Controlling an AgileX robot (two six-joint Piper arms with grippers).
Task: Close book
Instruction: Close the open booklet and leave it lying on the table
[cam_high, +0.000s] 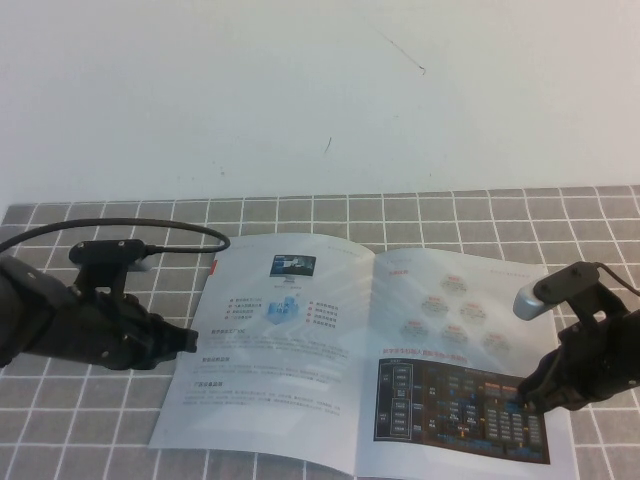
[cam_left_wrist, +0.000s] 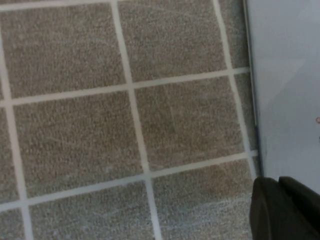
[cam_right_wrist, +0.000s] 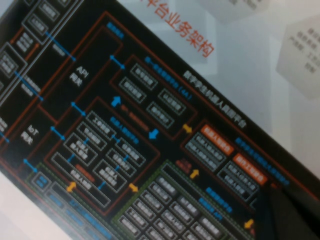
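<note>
White book (cam_high: 300, 370) with black diagram (cam_high: 440, 400); grey cloth (cam_high: 90, 420) gridded in white lines.

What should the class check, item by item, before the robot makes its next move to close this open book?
1. Book lies open and flat on the checked cloth, both pages showing: ok.
2. Left gripper sits low beside the outer edge of the left page: ok.
3. Left gripper already has hold of that page edge: cannot tell.
4. Right gripper is over the dark diagram at the near outer corner of the right page: ok.
5. Right gripper presses on the page: cannot tell.
6. Book closed: not ok, not yet done.
</note>
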